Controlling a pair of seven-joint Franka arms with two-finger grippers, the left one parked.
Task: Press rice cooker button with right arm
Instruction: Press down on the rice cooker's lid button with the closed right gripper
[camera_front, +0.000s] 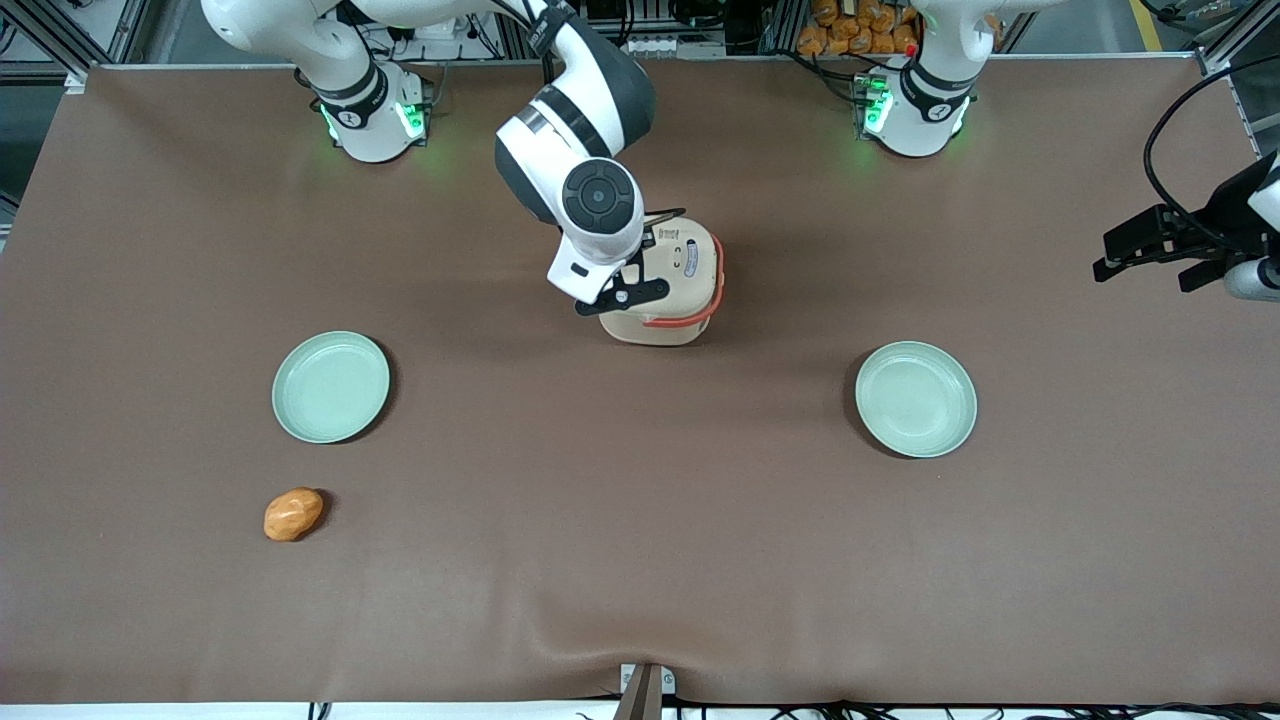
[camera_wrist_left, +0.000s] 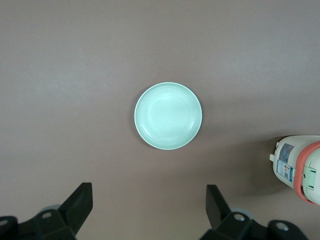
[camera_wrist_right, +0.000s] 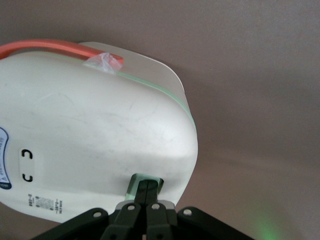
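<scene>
The cream rice cooker with its orange-red handle stands mid-table, lid closed. The right arm reaches over it, its wrist covering part of the lid. In the right wrist view the black gripper is shut, its fingertips together and resting on the pale green button at the edge of the cooker's lid. The cooker's side also shows in the left wrist view.
A pale green plate lies toward the working arm's end, with an orange bread-like lump nearer the front camera. Another pale green plate lies toward the parked arm's end and shows in the left wrist view.
</scene>
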